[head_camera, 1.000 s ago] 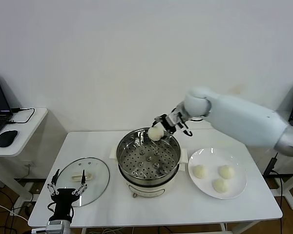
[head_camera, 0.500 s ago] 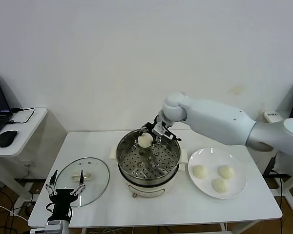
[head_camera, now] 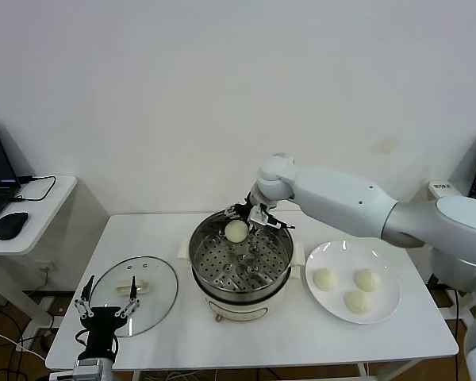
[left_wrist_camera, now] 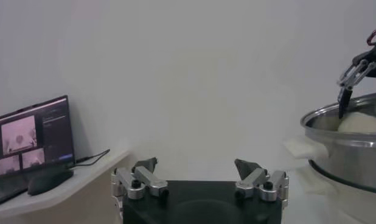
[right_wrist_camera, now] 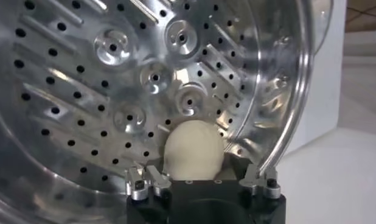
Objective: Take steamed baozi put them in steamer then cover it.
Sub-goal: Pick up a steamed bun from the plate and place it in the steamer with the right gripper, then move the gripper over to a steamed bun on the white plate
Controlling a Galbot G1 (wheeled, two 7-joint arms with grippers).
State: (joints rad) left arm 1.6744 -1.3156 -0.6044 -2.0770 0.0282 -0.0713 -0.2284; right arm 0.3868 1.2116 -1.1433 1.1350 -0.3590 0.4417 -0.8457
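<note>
Right hand (head_camera: 244, 220) sits at the far rim of the steamer (head_camera: 241, 266), centre of the head view, opening around 1 baozi (head_camera: 236, 231). Wrist view: the bun (right_wrist_camera: 193, 150) is loose between the open fingers, on the perforated tray (right_wrist_camera: 133, 91).

Change over 1.0 s: hand and bun were over the steamer's upper-right rim; at 0.5 s ago they had moved left over the far rim; now they are slightly lower, with the bun inside the rim line. The arm's wrist has swung left too, from right of centre to just above the pot.

Plate (head_camera: 385, 298), lower right of the head view: 3 baozi (head_camera: 324, 279), unchanged in all 3 frames. Glass lid (head_camera: 160, 278) lies flat on the bench (head_camera: 301, 341), lower left, unmoved.

Left hand (head_camera: 109, 311) is parked at the lower left bench edge beside the lid, fingers spread and empty, same position throughout.
</note>
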